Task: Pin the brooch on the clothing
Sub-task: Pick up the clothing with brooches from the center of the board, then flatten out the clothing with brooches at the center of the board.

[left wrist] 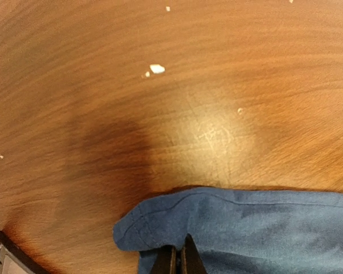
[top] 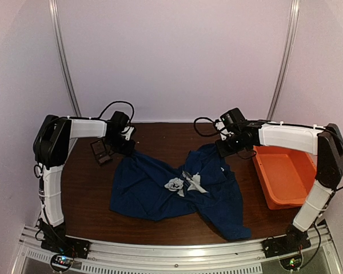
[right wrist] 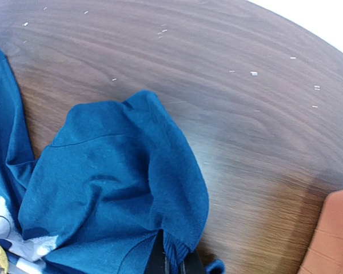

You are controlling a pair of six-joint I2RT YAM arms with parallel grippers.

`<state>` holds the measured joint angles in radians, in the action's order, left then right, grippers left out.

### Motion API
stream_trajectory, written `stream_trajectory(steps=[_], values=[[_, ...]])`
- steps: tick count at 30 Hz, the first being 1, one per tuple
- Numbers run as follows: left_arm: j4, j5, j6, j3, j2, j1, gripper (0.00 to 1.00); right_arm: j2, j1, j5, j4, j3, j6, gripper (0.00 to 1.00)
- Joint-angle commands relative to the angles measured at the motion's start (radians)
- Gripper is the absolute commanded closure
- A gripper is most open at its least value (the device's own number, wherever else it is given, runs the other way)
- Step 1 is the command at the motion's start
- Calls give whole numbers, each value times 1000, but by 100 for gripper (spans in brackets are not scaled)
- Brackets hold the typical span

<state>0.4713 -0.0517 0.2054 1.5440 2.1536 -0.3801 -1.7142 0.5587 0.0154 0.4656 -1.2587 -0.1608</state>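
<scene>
The clothing (top: 148, 188), a navy T-shirt, lies crumpled on the brown table (top: 86, 188), its white print (top: 183, 184) bunched in the middle. At the shirt's back left corner my left gripper (top: 127, 147) is down, and in the left wrist view it (left wrist: 179, 260) is shut on a hemmed fold of the blue cloth (left wrist: 263, 222). My right gripper (top: 227, 149) is at the back right edge of the shirt. The right wrist view shows it (right wrist: 174, 262) shut on a ribbed edge of the cloth (right wrist: 103, 171). The brooch is hidden.
A small black hinged box (top: 100, 152) sits just left of the left gripper. An orange plastic tub (top: 286, 171) stands at the right side of the table, and its corner (right wrist: 331, 234) shows in the right wrist view. Cables hang off both wrists.
</scene>
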Motion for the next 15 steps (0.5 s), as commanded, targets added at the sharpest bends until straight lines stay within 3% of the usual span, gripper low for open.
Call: stream_trajectory(steps=[1, 15], values=[[-67, 12, 36, -37, -140, 6, 100, 66, -24, 106, 11, 35, 9, 100], [-214, 14, 62, -162, -458, 6, 100, 235, -70, 111, -127, 103, 40, 100]])
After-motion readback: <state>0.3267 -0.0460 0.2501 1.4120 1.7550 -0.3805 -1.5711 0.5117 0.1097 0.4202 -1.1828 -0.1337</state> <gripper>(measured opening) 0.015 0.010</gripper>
